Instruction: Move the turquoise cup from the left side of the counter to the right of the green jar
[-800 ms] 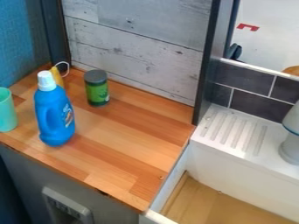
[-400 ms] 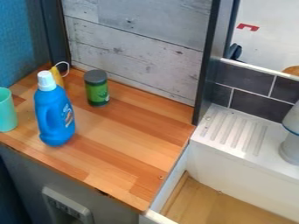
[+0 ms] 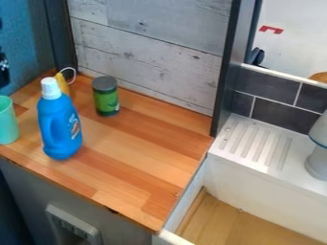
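Note:
At the left edge, in front of the blue wall, a small black part of the gripper (image 3: 4,71) shows, above the mint-green cup (image 3: 7,122) and apart from it. Right of the cup, a blue bottle (image 3: 59,127) with a white cap stands upright on the wooden counter (image 3: 144,148). Partly hidden behind the bottle is a yellow object (image 3: 62,83) with a white loop. A green can (image 3: 106,98) with a dark lid stands upright near the back wall.
A dark post (image 3: 228,72) rises at the counter's back right corner. Farther right are a white ribbed ledge (image 3: 256,143), a grey-white object (image 3: 317,158) at the edge, and a lower wood-floored basin (image 3: 236,222).
A black part of the arm has come into view at the left edge. The bottle, can, cup and yellow object have stayed where they were.

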Available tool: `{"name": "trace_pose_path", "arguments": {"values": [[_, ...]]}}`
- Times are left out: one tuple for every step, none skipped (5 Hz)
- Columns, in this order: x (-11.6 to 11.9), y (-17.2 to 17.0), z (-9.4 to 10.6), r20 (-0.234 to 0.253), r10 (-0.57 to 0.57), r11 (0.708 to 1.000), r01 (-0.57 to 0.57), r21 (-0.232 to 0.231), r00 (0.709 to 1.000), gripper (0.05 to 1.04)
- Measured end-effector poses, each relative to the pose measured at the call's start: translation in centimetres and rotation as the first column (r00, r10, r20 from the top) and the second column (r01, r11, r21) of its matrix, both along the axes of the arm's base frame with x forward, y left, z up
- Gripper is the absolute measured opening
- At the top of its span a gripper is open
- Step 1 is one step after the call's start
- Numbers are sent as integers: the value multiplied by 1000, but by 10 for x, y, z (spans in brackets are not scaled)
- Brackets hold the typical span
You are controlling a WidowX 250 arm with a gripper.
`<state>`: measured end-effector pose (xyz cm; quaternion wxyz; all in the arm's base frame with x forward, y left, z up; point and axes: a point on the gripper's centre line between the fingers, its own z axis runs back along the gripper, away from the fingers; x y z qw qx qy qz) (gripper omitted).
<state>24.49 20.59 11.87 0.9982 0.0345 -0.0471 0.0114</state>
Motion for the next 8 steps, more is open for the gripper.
{"name": "trace_pose_path", "arguments": {"values": [[-1,0,-13,-8,7,1000,-7,0,1000,1008],[4,-2,-31,-48,-8,1000,8,-5,999,1008],[8,-4,-40,-67,-15,1000,15,-5,998,1008],[8,-3,-51,-90,-6,1000,5,-16,996,1008],[13,4,-55,-104,2,1000,-4,-12,995,1008],[10,7,-69,-144,9,1000,-11,-15,990,955],[12,10,-72,-148,17,1000,-18,-6,989,696],[13,12,-70,-148,6,1000,-6,-5,989,437]]}}
